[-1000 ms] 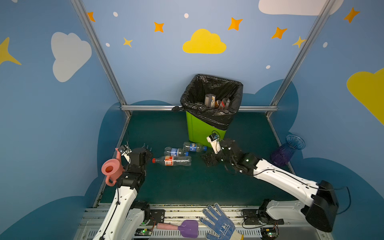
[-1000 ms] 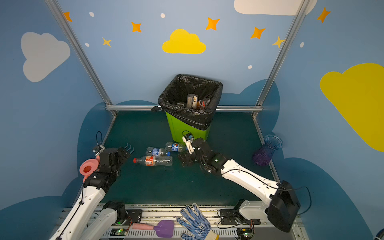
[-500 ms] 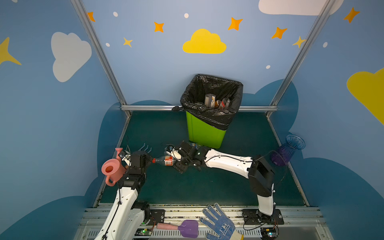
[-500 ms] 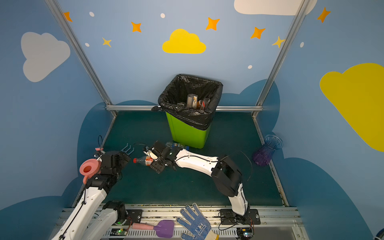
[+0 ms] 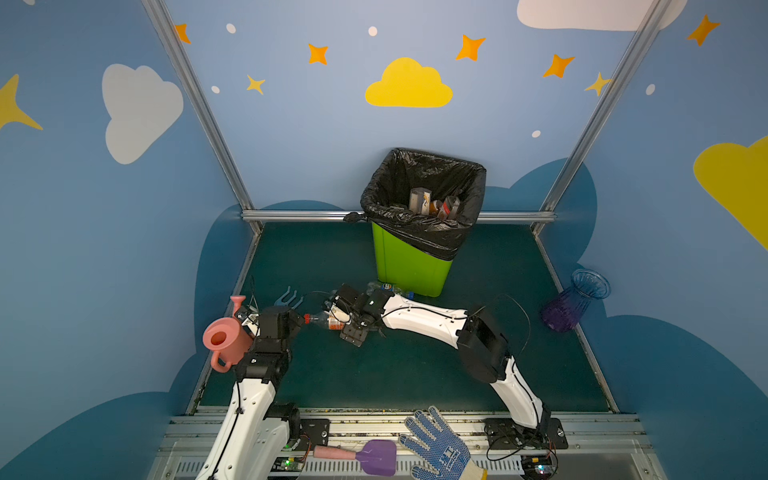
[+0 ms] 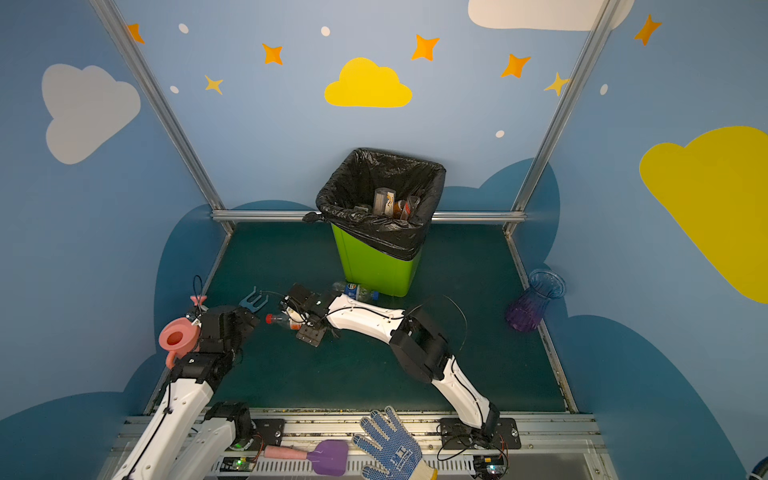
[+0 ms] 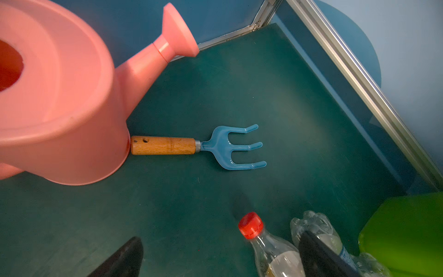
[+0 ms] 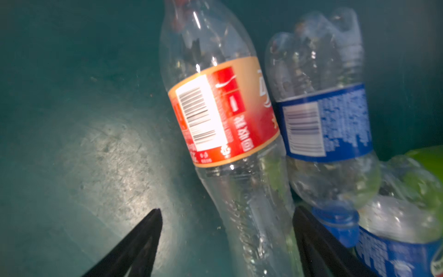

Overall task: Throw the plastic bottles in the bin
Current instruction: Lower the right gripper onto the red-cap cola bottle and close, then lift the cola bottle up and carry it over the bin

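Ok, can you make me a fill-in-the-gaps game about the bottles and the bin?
1. The bin is lined with a ____ bag.
2. The right end effector straddles a bottle with a ____ cap.
3. The blue fork lies with its wooden handle end next to the pink ____.

Missing words: black; red; watering can.

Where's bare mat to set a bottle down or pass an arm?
Free: mat between bin and vase; the back-left stretch beside the bin; the near strip between the arms. Crowded: can, fork and bottles at the bin's near-left foot.
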You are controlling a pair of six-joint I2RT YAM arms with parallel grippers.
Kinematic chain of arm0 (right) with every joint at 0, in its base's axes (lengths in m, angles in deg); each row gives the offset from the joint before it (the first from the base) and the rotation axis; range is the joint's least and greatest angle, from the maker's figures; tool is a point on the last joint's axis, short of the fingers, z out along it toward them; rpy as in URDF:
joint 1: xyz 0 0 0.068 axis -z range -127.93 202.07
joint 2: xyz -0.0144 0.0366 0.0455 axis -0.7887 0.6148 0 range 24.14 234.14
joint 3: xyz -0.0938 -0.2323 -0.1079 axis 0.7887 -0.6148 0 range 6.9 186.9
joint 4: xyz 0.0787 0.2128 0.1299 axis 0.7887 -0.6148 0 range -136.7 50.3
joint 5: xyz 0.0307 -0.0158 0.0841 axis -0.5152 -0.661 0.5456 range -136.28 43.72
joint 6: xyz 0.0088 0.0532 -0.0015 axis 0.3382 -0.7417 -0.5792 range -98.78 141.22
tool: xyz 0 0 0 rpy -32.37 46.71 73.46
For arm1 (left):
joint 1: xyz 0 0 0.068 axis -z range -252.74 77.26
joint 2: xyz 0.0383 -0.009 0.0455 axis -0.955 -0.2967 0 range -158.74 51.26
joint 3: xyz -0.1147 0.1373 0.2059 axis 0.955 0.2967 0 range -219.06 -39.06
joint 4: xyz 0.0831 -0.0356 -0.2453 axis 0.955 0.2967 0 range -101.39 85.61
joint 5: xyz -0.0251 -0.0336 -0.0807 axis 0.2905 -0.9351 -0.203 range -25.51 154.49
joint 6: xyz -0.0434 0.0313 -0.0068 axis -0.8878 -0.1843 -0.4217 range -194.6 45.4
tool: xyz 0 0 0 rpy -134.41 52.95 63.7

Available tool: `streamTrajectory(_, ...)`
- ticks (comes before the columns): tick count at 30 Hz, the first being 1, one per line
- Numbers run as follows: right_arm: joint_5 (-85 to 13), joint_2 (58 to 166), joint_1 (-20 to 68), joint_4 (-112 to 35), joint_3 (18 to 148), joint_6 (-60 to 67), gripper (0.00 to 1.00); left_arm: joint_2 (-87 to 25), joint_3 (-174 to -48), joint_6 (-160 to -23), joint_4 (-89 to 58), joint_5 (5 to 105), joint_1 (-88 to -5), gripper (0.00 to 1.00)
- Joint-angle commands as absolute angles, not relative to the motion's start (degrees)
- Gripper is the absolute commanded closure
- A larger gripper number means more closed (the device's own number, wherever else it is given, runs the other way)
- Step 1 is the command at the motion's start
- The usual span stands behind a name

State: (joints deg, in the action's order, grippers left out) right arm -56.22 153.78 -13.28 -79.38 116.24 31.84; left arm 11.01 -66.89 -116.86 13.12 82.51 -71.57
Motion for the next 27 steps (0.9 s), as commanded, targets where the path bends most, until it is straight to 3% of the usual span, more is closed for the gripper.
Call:
streamTrajectory(1, -56.77, 156.08, -13.91, -84.26, 117.95, 32.74, 0.17, 12.3, -66.39, -116.36, 14.69, 82.45, -71.89, 0.0)
streamTrajectory(7, -56.85, 158.61, -14.29, -86.19, 120.23, 32.0, 0.21, 13.56, -66.41, -116.04, 15.76, 82.79, -72.36, 0.0)
streamTrajectory(18, -55.77, 155.93, -14.25, -85.53, 119.37, 27.86, 0.59, 15.35, -65.96, -115.52, 16.91, 83.5, -72.58, 0.0)
streamTrajectory(27, -55.03, 142.89, -12.33, -80.27, 113.19, 24.45, 0.65, 16.58, -66.01, -115.6, 17.48, 84.43, -72.69, 0.0)
